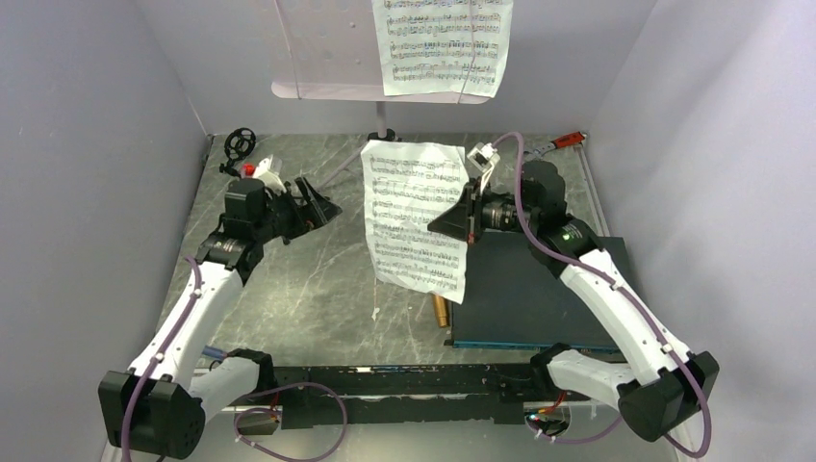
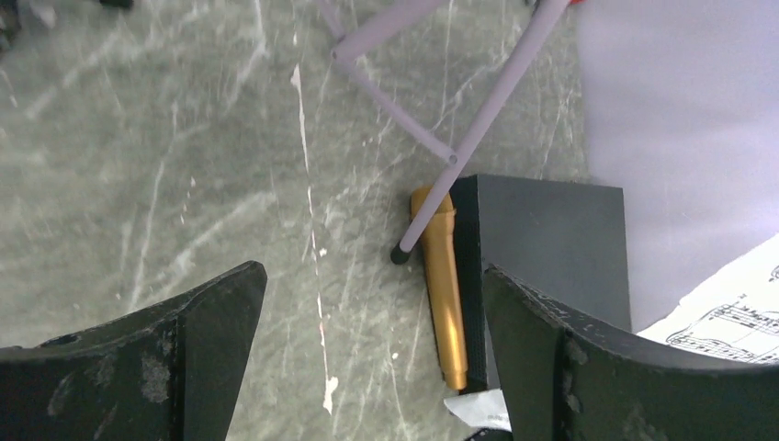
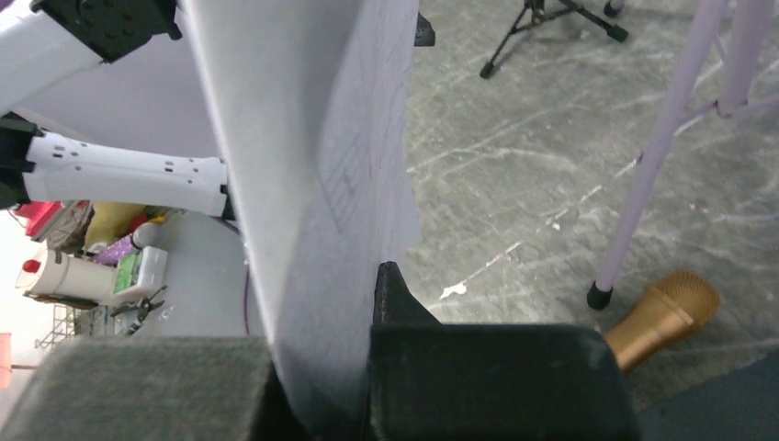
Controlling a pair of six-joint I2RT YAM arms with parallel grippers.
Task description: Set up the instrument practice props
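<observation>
Currently pinches the sheet-music page (image 1: 409, 202) in the right end effector (image 1: 452, 219), long axis upright over the worktop (image 1: 289, 279); likely needs carrying up and away to the music stand (image 1: 327, 48); leaves left end effector (image 2: 369, 276) released, idle.

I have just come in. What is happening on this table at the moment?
The right end effector is shut on a sheet-music page, holding it in the air in front of the music stand, where another page already rests. The left end effector hangs open and empty over the table. The gold microphone lies beside the dark board; the small black mic stand is at the back left.
</observation>
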